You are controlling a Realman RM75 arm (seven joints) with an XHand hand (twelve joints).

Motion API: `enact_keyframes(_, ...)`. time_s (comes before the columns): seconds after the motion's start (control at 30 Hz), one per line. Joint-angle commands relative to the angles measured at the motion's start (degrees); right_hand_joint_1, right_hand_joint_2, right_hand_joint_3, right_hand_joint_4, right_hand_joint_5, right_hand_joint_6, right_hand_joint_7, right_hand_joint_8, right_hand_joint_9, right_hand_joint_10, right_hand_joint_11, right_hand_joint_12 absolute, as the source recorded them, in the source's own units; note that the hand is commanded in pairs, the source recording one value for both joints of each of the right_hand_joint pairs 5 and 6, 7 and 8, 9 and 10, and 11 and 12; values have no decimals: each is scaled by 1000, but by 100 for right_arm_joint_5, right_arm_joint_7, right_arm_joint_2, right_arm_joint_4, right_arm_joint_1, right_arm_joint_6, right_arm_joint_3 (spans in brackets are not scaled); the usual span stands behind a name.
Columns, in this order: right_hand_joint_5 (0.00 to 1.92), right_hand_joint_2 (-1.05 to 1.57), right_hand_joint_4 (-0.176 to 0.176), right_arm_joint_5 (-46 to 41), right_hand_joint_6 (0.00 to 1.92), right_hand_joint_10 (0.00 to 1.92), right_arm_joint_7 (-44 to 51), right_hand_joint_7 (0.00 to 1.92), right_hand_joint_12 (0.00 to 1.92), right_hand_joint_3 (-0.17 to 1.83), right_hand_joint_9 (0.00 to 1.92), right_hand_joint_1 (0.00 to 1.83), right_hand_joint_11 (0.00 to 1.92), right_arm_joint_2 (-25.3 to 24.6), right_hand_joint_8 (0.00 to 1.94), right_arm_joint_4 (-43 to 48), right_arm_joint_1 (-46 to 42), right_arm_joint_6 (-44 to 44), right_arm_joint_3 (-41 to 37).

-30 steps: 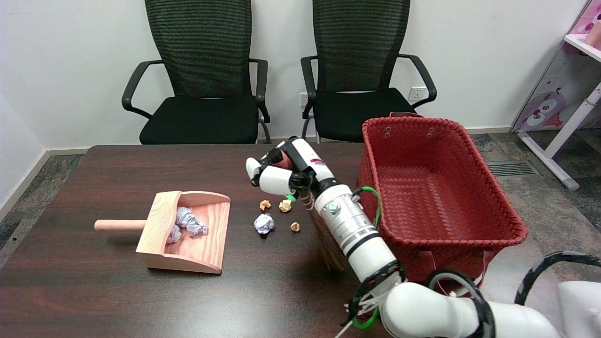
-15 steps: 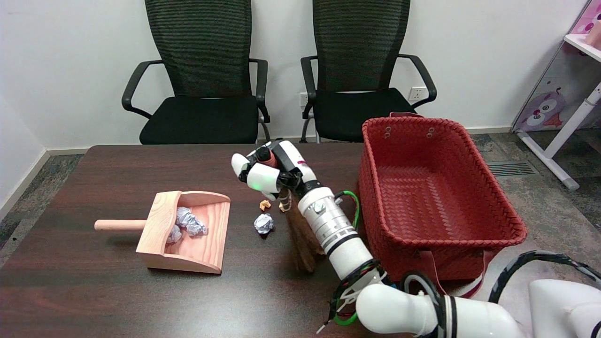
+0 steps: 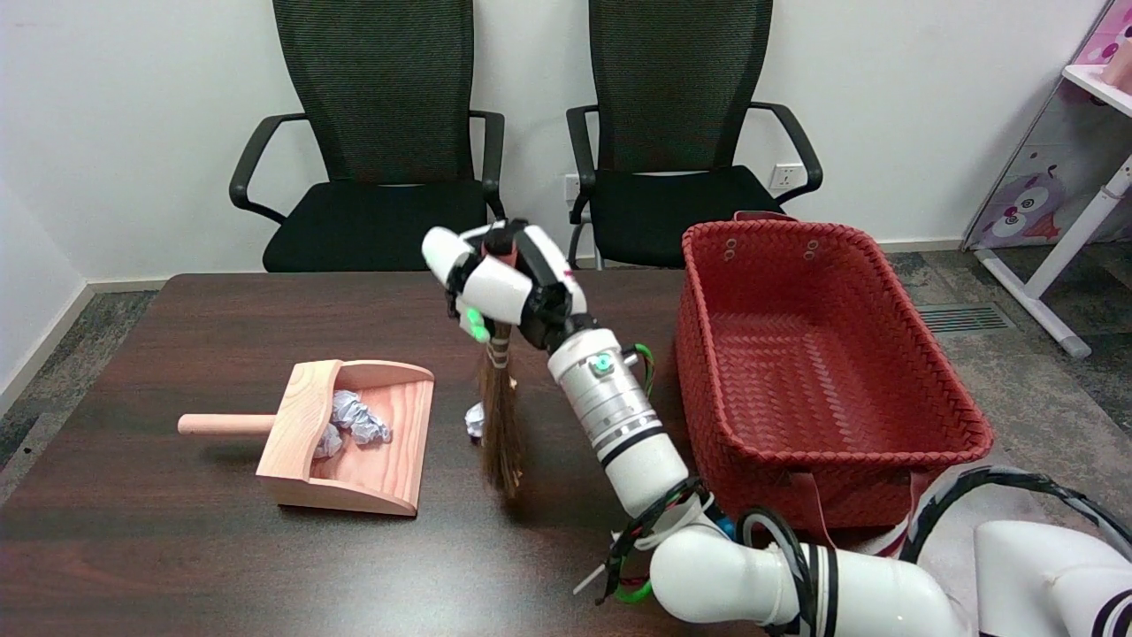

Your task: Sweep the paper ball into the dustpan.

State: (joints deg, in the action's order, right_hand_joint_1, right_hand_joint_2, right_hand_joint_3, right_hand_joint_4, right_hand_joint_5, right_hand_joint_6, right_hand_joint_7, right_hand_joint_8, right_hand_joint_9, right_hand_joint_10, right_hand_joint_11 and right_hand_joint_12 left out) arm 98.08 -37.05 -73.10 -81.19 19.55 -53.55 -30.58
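The right hand (image 3: 500,283) was closed around the top of a small broom (image 3: 500,416), its fingers wrapped about the reddish handle end, which poked up between them. The broom hung nearly upright below the hand, its brown bristles fanning down to the dark wooden table (image 3: 159,372), their tips at or just above the surface; contact could not be told. Just at 9 o'clock of the bristles, partly hidden by them, lay a white paper ball (image 3: 474,421), touching or nearly touching the broom. Farther toward 9 o'clock, well apart from the ball, sat the wooden dustpan (image 3: 305,416), its open mouth facing the broom and its round handle pointing away at 9 o'clock. Crumpled pale paper (image 3: 356,420) lay inside it against the back wall. At 3 o'clock of the hand stood a red woven basket (image 3: 884,265) on the table's edge. At 12 o'clock, beyond the table, two black mesh chairs (image 3: 380,133) stood against the white wall.
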Motion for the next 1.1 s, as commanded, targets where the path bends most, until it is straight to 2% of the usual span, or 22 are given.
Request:
enact_keyframes(0.03, 1920, 1421, 36, 748, 1920, 1920, -1059, 1920, 1920, 1522, 1920, 947, 1920, 213, 1920, -525, 163, -870, -308)
enact_keyframes(0.17, 1920, 1422, 41, 746, 1920, 1920, -931, 1920, 1920, 1518, 1920, 948, 1920, 521, 1920, -876, 117, -1080, -353)
enact_keyframes(0.23, 1920, 1440, 56, 697, 1920, 1920, -735, 1920, 1920, 1496, 1920, 948, 1920, 699, 1920, -1012, 67, -1113, -395)
enact_keyframes(0.27, 1920, 1457, 79, 650, 1920, 1920, -559, 1920, 1920, 1474, 1920, 945, 1920, 824, 1920, -1119, 21, -1104, -422)
enact_keyframes(0.3, 1920, 1477, 128, 600, 1920, 1920, -432, 1920, 1920, 1453, 1920, 932, 1920, 933, 1920, -1219, -36, -1079, -456)
enact_keyframes(0.47, 1920, 1503, 111, 302, 1920, 1920, -278, 1920, 1920, 1438, 1920, 939, 1920, 1194, 1920, -1470, -192, -1149, -548)
enact_keyframes(0.77, 1920, 1519, 141, 160, 1920, 1920, -286, 1920, 1920, 1433, 1920, 932, 1920, 1648, 1920, -1785, -635, -1088, -1053)
enact_keyframes(1.1, 1920, 1571, 162, 22, 1920, 1920, -279, 1920, 1920, 1324, 1920, 910, 1920, 2133, 1920, -1657, -787, -666, -1135)
